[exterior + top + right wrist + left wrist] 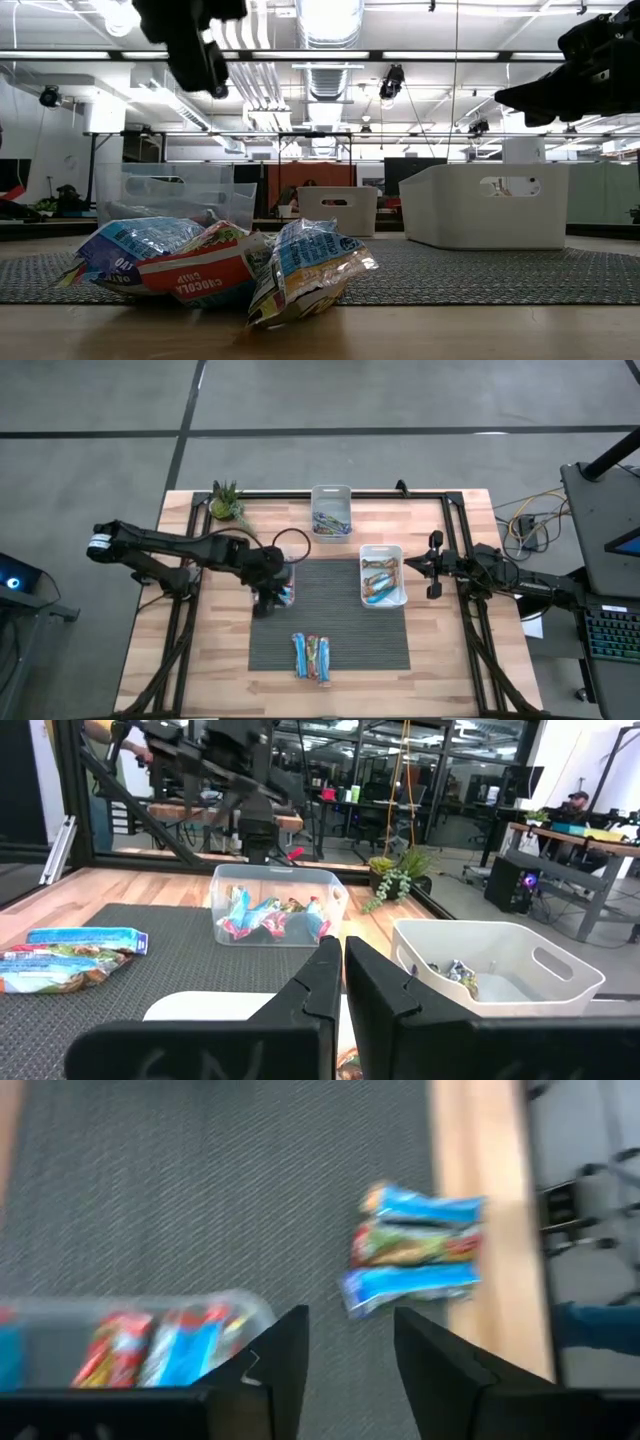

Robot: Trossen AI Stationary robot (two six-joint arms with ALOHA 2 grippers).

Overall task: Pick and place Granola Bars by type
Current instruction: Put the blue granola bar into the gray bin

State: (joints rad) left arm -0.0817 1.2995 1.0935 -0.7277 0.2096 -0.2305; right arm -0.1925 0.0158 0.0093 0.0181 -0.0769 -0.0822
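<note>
**Left arm moving over the clear bin, three bars waiting up front**

So here's the table right now. The left gripper hangs above the clear bin at the left edge of the dark mat. In the left wrist view its two fingers stand apart with nothing between them, so it's open and empty. Just under them you can see red and blue wrapped bars lying inside that clear bin.

Three granola bars lie side by side on the near part of the mat, touching each other: blue, greenish with red, blue. The low view has them right in front of the lens, all crinkly wrappers.

On the right side of the mat there's a white bin with a few blue and brown bars in it. Another white bin stands at the far edge of the table, past the mat, with a small heap of wrappers in it; can't tell the types from here.

The right gripper waits just to the right of the white bin on the mat, up off the table, fingers pressed together, holding nothing.

A small potted plant stands in the far left corner of the table.
</note>
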